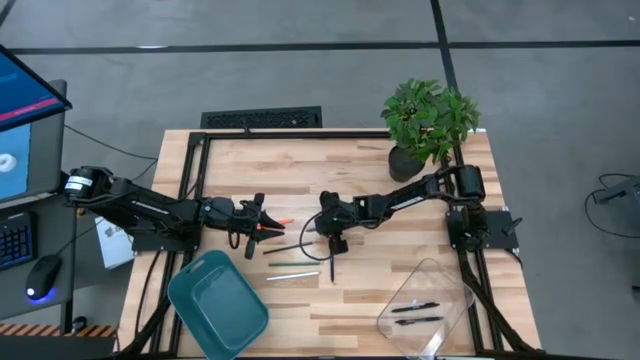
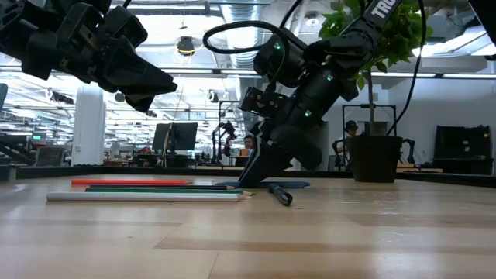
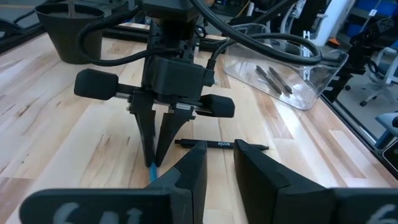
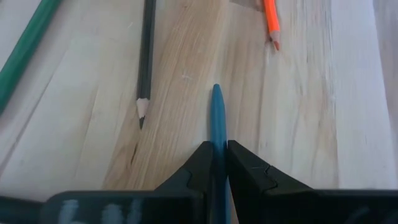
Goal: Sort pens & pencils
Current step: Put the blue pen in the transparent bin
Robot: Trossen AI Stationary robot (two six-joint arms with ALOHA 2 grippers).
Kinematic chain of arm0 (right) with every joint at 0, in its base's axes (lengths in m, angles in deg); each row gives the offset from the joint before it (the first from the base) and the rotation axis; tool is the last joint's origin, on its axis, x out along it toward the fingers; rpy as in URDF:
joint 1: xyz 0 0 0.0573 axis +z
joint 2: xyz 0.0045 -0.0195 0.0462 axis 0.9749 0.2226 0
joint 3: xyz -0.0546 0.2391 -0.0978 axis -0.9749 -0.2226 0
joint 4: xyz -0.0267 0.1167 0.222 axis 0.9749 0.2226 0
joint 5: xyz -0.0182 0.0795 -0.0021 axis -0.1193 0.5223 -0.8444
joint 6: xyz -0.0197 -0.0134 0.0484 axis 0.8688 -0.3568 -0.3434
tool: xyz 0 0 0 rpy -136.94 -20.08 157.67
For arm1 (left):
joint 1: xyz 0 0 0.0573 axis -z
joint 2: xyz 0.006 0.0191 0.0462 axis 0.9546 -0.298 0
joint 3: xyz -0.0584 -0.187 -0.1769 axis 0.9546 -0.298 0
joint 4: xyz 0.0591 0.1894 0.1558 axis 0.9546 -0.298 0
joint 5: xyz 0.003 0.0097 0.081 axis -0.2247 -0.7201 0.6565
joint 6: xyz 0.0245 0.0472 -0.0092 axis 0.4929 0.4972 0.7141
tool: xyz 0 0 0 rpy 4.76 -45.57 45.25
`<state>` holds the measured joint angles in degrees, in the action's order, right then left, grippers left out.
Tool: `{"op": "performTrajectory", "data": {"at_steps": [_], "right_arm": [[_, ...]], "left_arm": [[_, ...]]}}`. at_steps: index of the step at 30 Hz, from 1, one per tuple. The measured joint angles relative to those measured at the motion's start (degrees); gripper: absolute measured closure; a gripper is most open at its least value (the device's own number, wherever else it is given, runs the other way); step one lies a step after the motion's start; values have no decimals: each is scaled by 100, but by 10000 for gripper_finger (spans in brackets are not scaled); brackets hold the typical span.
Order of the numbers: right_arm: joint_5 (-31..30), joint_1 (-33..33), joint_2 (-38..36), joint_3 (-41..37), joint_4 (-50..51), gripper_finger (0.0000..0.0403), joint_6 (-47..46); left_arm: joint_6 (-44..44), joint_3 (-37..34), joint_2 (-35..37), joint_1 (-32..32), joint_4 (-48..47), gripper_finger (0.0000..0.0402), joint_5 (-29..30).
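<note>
A blue pen [image 4: 216,115] lies on the wooden table with my right gripper [image 4: 216,155] shut on it, near the table's middle [image 1: 320,230]. A black pen [image 3: 217,144] lies just beside that gripper toward the near edge. To its left lie an orange pencil [image 4: 270,22], a dark pencil [image 4: 146,56], a green one [image 4: 25,50] and a pale one [image 2: 143,197]. My left gripper [image 3: 221,171] hovers open above the pencils' left ends [image 1: 262,222], nothing between its fingers. My right gripper pinches the blue pen's two sides [image 4: 216,138] between its two fingers. The fingers [image 3: 155,140] slant steeply down from the table's right side, and the pen's pointed end sticks out ahead of them. The pen lies on the table [image 2: 271,184].
A teal bin [image 1: 218,305] stands at the near left. A clear container [image 1: 450,295] at the near right holds two dark pens [image 1: 415,313]. A potted plant [image 1: 428,125] stands at the far right. Black frame rails run along the table's edges.
</note>
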<state>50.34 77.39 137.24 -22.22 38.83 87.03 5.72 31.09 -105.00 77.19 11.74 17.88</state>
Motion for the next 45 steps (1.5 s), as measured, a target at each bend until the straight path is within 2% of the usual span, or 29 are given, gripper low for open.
{"op": "performTrajectory", "data": {"at_steps": [8,14,18,33,38,41,45], "right_arm": [[2,0,9,-24,-198,336,-7],[-4,9,24,-870,-2000,337,-294],[-9,9,24,-1213,-2615,337,-484],[-46,80,27,-1342,-2941,337,-866],[-39,140,668,-1311,-3936,337,-1210],[1,160,1206,-1232,-4870,336,-1507],[-43,160,1577,-1203,-5843,337,-1671]], "left_arm": [[-43,0,0,1,0,330,0],[-46,0,0,1,-2,330,0],[-46,0,0,1,0,330,0],[-46,0,0,0,0,330,0],[-46,0,0,1,4,330,0],[-100,2,2,0,-65,330,0],[-115,2,1,0,-187,330,9]]}}
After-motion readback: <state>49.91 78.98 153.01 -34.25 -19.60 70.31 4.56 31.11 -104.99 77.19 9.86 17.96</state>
